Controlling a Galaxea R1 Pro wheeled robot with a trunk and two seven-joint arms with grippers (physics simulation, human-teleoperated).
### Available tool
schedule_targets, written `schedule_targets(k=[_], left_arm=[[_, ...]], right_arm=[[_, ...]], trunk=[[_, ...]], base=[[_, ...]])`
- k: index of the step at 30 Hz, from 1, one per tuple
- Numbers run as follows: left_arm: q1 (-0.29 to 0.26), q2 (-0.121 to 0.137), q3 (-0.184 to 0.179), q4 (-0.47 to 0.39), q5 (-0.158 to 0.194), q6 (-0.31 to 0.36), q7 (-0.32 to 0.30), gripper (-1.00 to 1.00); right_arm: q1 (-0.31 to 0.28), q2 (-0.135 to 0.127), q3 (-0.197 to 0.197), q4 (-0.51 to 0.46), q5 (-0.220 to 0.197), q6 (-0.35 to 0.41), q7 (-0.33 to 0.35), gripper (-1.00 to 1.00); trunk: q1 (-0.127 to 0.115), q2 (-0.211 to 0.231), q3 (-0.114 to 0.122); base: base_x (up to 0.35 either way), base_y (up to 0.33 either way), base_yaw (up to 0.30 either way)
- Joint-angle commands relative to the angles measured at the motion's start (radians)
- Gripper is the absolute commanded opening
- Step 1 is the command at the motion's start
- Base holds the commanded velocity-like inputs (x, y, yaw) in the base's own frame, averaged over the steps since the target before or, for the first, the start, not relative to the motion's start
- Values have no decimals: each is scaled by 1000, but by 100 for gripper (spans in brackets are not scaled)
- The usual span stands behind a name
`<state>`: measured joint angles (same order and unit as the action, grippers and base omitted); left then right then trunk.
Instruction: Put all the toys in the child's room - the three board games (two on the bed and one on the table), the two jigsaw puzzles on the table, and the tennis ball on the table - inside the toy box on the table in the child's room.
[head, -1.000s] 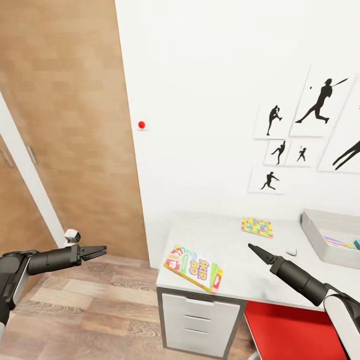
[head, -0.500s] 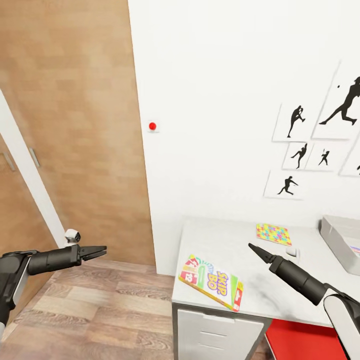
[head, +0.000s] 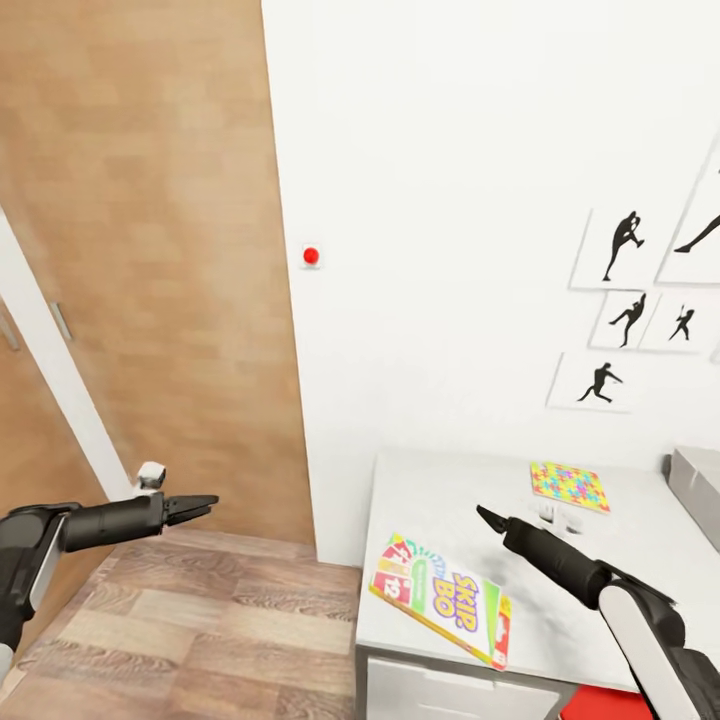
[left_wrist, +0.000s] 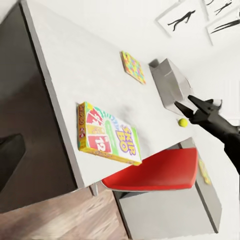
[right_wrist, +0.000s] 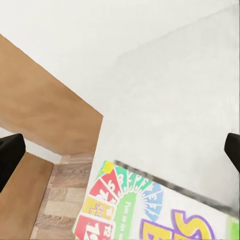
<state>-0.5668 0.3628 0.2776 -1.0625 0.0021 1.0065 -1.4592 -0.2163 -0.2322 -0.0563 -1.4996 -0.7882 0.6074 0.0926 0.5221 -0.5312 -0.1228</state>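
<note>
over the near-left part of the table (head: 600, 600), at about five o'clock in the head view, the right gripper (head: 487, 517) is seen hovering just above the green-edged skip-bo board game (head: 440, 597), its fingers appearing pressed together in the head view, though two dark tips stand wide apart at the edges of the right wrist view, so its state cannot be told. compared with the frames a second ago, the whole scene has been shifted rightward, which is read as a turn of the camera rather than a move of the things; the toy box (head: 700, 490) has been pushed to the three o'clock edge. within that shift the right arm has been drawn back and toward the board game. one jigsaw puzzle (head: 570, 486) lies flat at about four o'clock, well apart from the game. the left gripper (head: 205, 502) is held at eight o'clock over the wood floor (head: 200, 620), fingers wide apart and holding nothing. a tennis ball (left_wrist: 183, 122) is seen beside the toy box in the left wrist view. a pick of the board game is judged to be in preparation.
</note>
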Motion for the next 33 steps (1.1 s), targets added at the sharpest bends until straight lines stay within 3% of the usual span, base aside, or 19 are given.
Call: schedule_targets(k=[1,5,7,11,13,15,23,28,33], left_arm=[[-1,-2,0,0,1,11,54,100],[-2,-18,-1,1,5,11,199,100],[-3,-48,-1,1,4,11,299,100],[-6,-101,-4,1,0,10,443,100],[-7,-120,-5,1,-1,10,496,100],[-9,-152,-6,1,-1,5,607,100],[-11,-211,-7,1,4,-14,865,100],[-11,-230,-9,0,3,-16,922,100],[-12,-234,-9,-1,3,-17,936,100]], right_arm=[[-7,2,16,-1,-1,6,-51,100],[-32,24,56,0,-2,11,-182,100],[-54,55,86,2,0,31,-294,100],[-83,103,128,8,3,71,-480,100],[-91,116,141,11,5,79,-541,100],[-107,136,165,19,13,88,-640,100],[-184,159,223,136,21,93,-739,100],[-203,163,239,167,22,94,-745,100],[-208,166,243,171,20,94,-744,100]], trunk=[[1,-2,-2],[1,-2,-2],[1,-2,-2],[1,-2,-2],[1,-2,-2],[1,-2,-2],[1,-2,-2],[1,-2,-2],[1,-2,-2]], base=[[164,2,0],[151,1,0],[104,0,0],[45,0,0],[17,0,0],[8,0,0],[2,0,0],[-1,0,0],[-75,0,0]])
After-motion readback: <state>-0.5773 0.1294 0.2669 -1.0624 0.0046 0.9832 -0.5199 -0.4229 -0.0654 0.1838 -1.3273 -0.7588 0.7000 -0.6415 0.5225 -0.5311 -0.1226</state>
